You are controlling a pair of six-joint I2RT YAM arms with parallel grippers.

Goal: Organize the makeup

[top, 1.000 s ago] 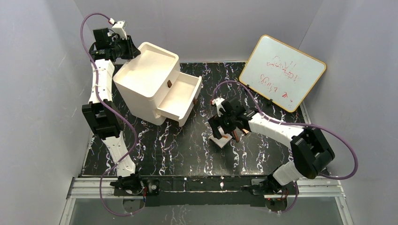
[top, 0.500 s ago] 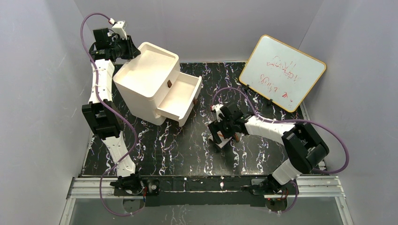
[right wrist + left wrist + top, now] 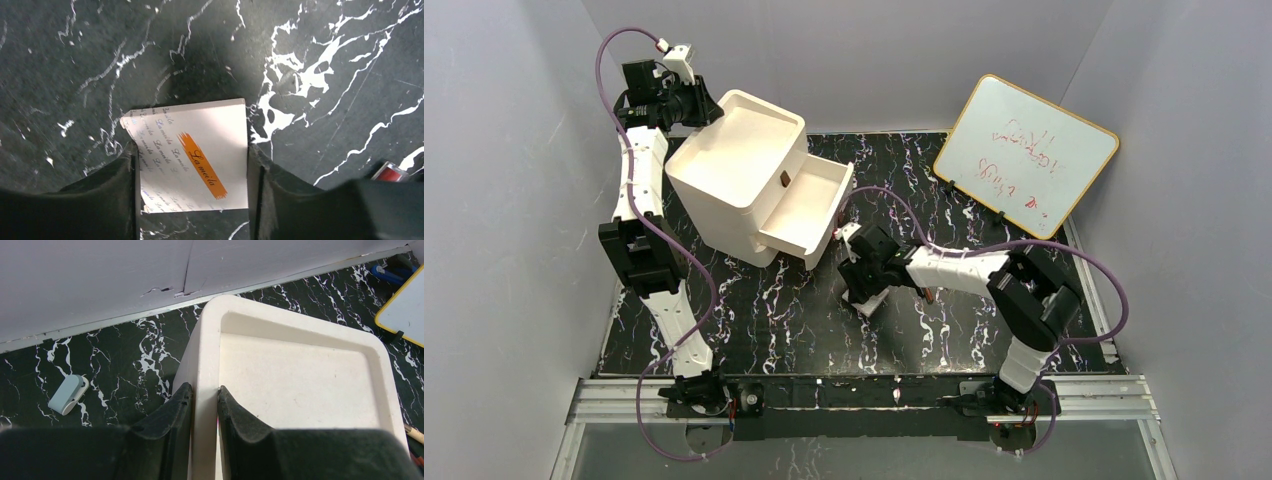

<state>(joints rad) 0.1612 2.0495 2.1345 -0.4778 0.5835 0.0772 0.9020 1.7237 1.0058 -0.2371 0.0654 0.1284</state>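
My right gripper (image 3: 865,293) is shut on the small white square pad with the orange mark (image 3: 192,150), its fingers (image 3: 120,190) on the pad's two sides. It holds the pad (image 3: 872,302) low over the black marble table, just right of the open drawer (image 3: 809,205). A thin brown stick (image 3: 931,294) lies beside the right forearm. A red-tipped piece (image 3: 392,171) shows at the right wrist view's edge. My left gripper (image 3: 205,395) is shut on the back rim of the cream drawer box (image 3: 300,370). The round discs are out of view.
The cream box (image 3: 744,165) stands at the back left with its drawer pulled out toward the middle. The yellow-framed whiteboard (image 3: 1024,155) leans at the back right. A pale blue clip (image 3: 69,394) lies left of the box near the back wall.
My right gripper has moved left across the table with the white pad, from the middle right toward the open drawer. The left arm and box have not moved.
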